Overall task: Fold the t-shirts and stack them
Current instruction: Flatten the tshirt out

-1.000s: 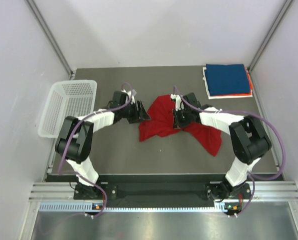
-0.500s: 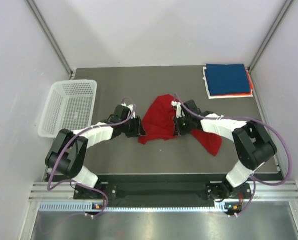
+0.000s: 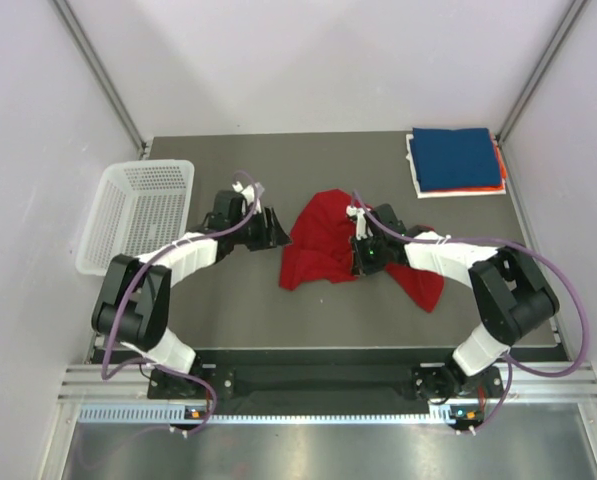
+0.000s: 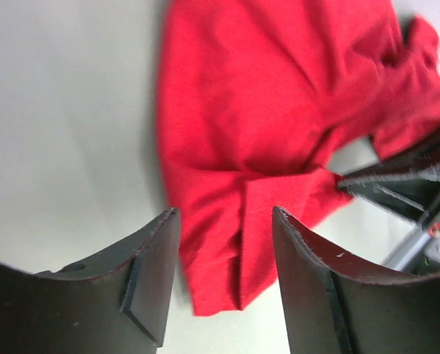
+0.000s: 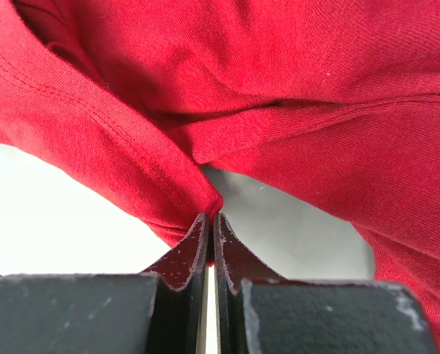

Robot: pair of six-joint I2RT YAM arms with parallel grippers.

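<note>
The red t-shirt (image 3: pixel 323 238), soft crumpled knit, lies mid-table with its long axis running from 10 to 4 o'clock. The left gripper (image 3: pixel 274 228) sits at its 9 o'clock.

Left wrist view: the jaws stand wide apart and empty above the hem.

Right wrist view: the right gripper (image 5: pixel 211 219) is closed, pinching a stitched fold.

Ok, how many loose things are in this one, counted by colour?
red t-shirt: 1
dark blue t-shirt: 1
orange t-shirt: 1
white t-shirt: 1
white basket: 1
Total: 5
</note>
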